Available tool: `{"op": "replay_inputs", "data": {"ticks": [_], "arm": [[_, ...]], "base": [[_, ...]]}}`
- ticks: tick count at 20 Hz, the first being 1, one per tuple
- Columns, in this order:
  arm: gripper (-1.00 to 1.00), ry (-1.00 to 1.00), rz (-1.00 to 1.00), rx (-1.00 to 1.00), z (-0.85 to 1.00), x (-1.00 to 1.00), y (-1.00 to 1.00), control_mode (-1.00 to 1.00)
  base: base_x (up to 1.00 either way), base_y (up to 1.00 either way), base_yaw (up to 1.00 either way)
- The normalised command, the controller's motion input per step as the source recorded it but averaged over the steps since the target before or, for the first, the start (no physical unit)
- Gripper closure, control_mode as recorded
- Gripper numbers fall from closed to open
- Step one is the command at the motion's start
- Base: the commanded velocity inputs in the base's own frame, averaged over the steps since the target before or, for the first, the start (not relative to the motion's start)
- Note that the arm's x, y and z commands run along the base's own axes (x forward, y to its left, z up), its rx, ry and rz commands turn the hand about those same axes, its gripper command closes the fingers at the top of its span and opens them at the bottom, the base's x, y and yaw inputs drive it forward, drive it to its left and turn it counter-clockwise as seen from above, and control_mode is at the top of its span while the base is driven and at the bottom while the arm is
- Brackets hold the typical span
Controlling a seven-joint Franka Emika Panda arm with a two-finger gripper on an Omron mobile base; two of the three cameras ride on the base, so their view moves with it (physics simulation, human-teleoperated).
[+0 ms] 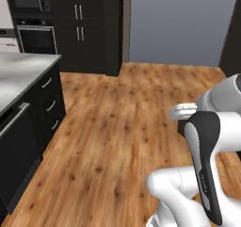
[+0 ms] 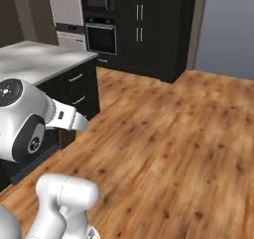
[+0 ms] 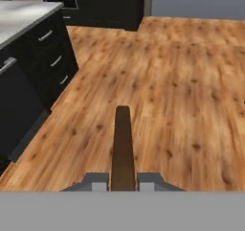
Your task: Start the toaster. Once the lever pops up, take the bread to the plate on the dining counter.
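Bread (image 3: pixel 122 148), seen edge-on, clamped upright between the fingertips of the gripper (image 3: pixel 122 179), carried over the wooden floor (image 3: pixel 182 91); held thin-side-on likely because lifted straight from a toaster slot. Farther left, dark cabinets (image 3: pixel 45 62) under a grey marbled counter (image 1: pixel 19 70). Beyond, wall ovens (image 2: pixel 101 37) and tall dark cupboards (image 1: pixel 80 23). Judged mid-transit, heading for plate.

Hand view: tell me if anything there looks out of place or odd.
Nothing looks odd. The bread stands edge-on between the fingertips of the hand, over bare wooden floor. Dark cabinets stand at left, closed.
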Motion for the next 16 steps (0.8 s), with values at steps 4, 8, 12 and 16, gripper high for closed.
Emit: {"op": "replay_inputs", "data": {"ticks": [4, 8, 12, 16], "arm": [[1.0, 0.0, 0.0, 0.0, 0.0, 0.0, 0.0, 1.0], [1.0, 0.0, 0.0, 0.0, 0.0, 0.0, 0.0, 1.0], [1.0, 0.0, 0.0, 0.0, 0.0, 0.0, 0.0, 1.0], [1.0, 0.0, 0.0, 0.0, 0.0, 0.0, 0.0, 1.0]], "base": [[0.18, -0.41, 0.83], [0.23, -0.43, 0.8], [0.32, -0.38, 0.77], [0.31, -0.7, 0.5]]}}
